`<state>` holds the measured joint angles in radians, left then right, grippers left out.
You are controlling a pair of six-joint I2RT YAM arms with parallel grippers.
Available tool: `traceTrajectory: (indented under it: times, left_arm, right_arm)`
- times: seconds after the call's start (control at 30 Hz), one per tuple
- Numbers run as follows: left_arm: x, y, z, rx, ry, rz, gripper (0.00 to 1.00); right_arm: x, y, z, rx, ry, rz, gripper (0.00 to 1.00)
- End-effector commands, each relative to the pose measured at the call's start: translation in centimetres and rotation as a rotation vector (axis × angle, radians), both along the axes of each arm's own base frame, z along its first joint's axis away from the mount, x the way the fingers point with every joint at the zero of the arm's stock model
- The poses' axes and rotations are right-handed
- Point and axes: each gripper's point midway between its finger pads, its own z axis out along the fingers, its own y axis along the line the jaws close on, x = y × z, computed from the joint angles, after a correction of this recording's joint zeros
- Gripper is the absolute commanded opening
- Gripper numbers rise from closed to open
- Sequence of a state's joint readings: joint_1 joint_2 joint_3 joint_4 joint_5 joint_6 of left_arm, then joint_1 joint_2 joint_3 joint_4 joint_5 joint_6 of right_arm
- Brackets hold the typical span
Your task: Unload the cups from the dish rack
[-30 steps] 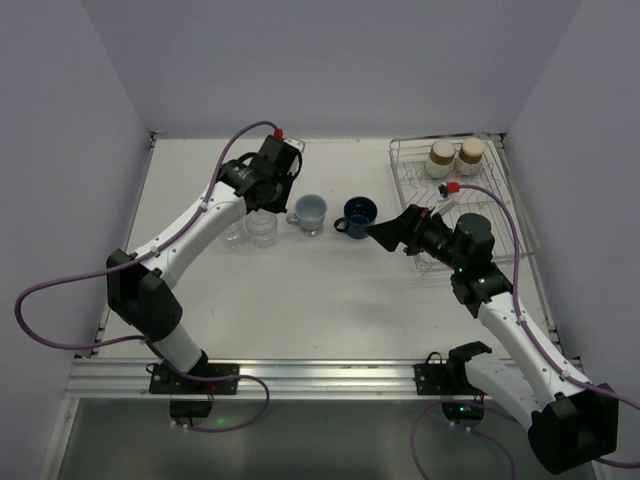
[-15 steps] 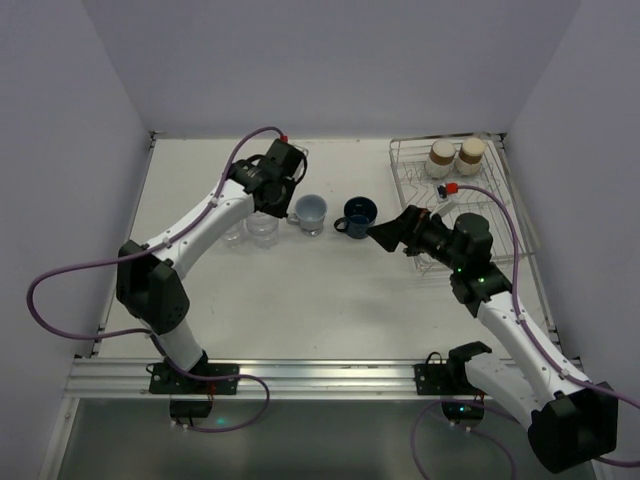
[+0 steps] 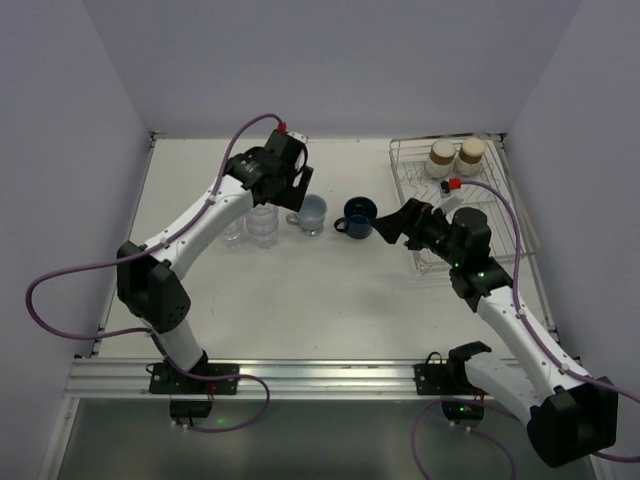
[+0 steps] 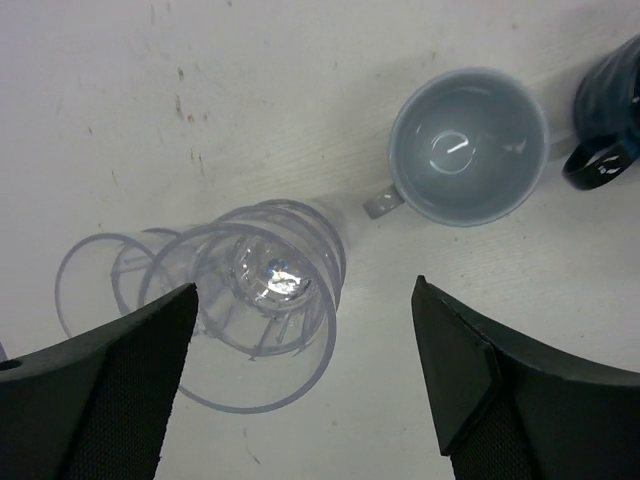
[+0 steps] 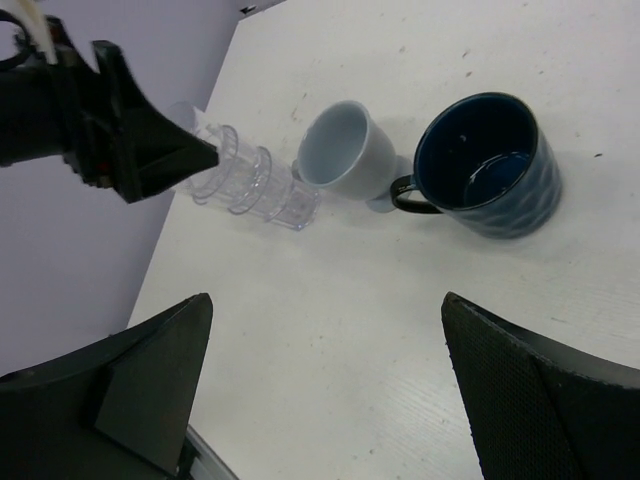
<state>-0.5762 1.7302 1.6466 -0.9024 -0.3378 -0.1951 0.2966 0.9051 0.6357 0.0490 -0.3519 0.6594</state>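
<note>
The clear glass tumblers [image 4: 270,290] stand stacked on the table, with another clear glass [image 4: 95,290] beside them. My left gripper [image 4: 304,290] hovers open just above the stack [image 3: 262,222], holding nothing. Right of it stand a light blue cup [image 3: 312,211] and the dark blue mug [image 3: 357,215]. My right gripper [image 3: 390,228] is open and empty, just right of the mug [image 5: 490,165], high over the table. Two cream cups with brown bands [image 3: 441,156] [image 3: 470,152] sit at the far end of the dish rack [image 3: 498,215].
The right arm's wrist lies over the rack's near left part. Grey walls close in the table on the left, back and right. A metal rail [image 3: 320,375] runs along the near edge.
My left gripper's jaws have gone from shut to wide open above the stacked glasses. The right gripper has shifted slightly right, away from the mug.
</note>
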Motion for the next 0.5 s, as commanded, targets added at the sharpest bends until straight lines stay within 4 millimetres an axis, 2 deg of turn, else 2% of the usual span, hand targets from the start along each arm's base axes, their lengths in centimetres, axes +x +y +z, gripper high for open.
traceTrajectory:
  times: [0.0, 0.07, 0.13, 0.17, 0.23, 0.27, 0.3, 0.33, 0.37, 0.4, 0.43, 0.47]
  left_arm:
    - [2.4, -0.6, 9.7, -0.138, -0.282, 0.019, 0.91]
    - [2.8, -1.3, 12.2, -0.204, -0.362, 0.008, 0.96]
    - [2.1, -1.6, 14.7, -0.281, -0.429, -0.022, 1.0]
    - [2.3, -2.2, 16.4, -0.335, -0.487, -0.039, 1.0]
    - [0.7, -2.3, 18.3, -0.413, -0.544, -0.082, 1.0]
    - [-0.2, -3.2, 19.0, -0.473, -0.55, -0.131, 1.0]
    - [-1.5, -3.0, 21.7, -0.54, -0.623, -0.156, 1.0]
    - [-2.3, -3.4, 20.8, -0.569, -0.607, -0.174, 1.0]
    - [-3.2, -4.2, 21.5, -0.622, -0.619, -0.23, 1.0]
    - [-4.7, -4.0, 21.0, -0.644, -0.61, -0.255, 1.0]
    - [-5.9, -4.6, 20.9, -0.688, -0.592, -0.304, 1.0]
    - [-6.6, -4.8, 20.7, -0.708, -0.593, -0.328, 1.0]
  right_arm:
    - [2.4, -1.7, 2.1, -0.071, -0.059, -0.116, 0.99]
    - [3.2, -2.4, 2.4, -0.111, -0.06, -0.157, 0.98]
    - [4.6, -3.9, 1.7, -0.187, -0.042, -0.235, 0.97]
    - [5.2, -4.3, 2.6, -0.203, -0.058, -0.262, 0.97]
    - [6.3, -5.4, 2.5, -0.259, -0.05, -0.303, 0.92]
    - [7.4, -6.5, 1.7, -0.323, -0.031, -0.357, 0.91]
    - [8.5, -7.6, 2.8, -0.343, -0.046, -0.395, 0.9]
    - [9.1, -8.4, 2.5, -0.388, -0.033, -0.412, 0.88]
    - [10.7, -9.2, 2.3, -0.417, -0.014, -0.448, 0.87]
    - [11.7, -10.5, 2.1, -0.435, 0.004, -0.478, 0.85]
    - [12.3, -11.3, 1.4, -0.462, 0.035, -0.482, 0.82]
    - [14.0, -11.8, 1.2, -0.476, 0.053, -0.492, 0.82]
